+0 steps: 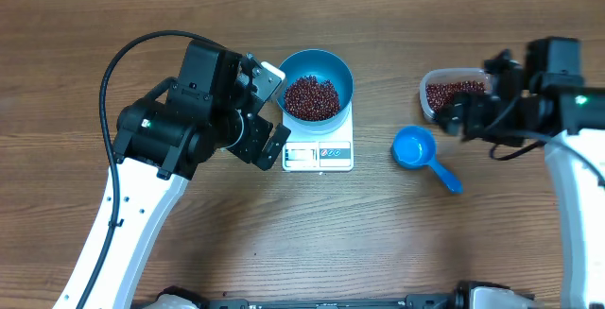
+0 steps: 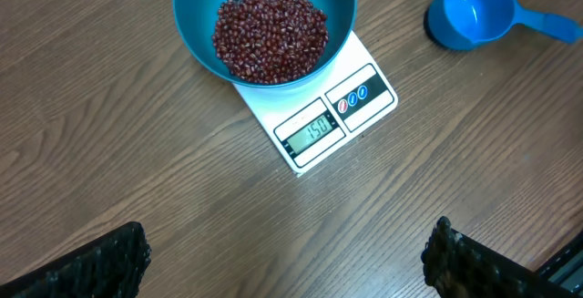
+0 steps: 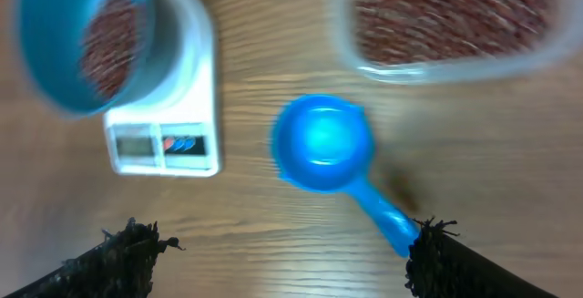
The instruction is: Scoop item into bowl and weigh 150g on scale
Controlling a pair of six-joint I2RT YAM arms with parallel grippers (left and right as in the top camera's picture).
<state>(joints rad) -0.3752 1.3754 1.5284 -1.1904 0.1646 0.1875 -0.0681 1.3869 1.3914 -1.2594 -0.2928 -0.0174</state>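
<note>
1. The left claw (image 2: 287, 263) is open. Its two dark fingers stand wide apart at the bottom corners of the left wrist view, with only bare wood between them.
2. The right claw (image 3: 287, 252) also has its fingers spread wide and holds nothing. The right wrist view is blurred, so fine detail is lost there.
3. From overhead, the left claw sits just left of the scale. The right claw is over by the tub at the right side of the bench (image 1: 284, 233).
4. Ahead of the right claw lies the scoop (image 3: 321, 143), a small bright blue cup with a handle. It rests on the bench with its cup side up. The handle's end points back toward that claw's right finger, and whether they touch cannot be told.
5. Beyond the scoop is the tub (image 1: 427, 101), clear plastic and holding red-brown beans.
6. The scale (image 2: 375, 72), white and square, sits on the bench ahead of the left claw and well apart from its fingers.
7. Its display (image 2: 317, 129) faces the front edge and reads 150.
8. The bowl (image 2: 193, 11), round and blue, stands on the scale and overhangs its back part.
9. The beans (image 2: 271, 32) lie heaped in the bottom of the bowl, with blue wall bare above them.
</note>
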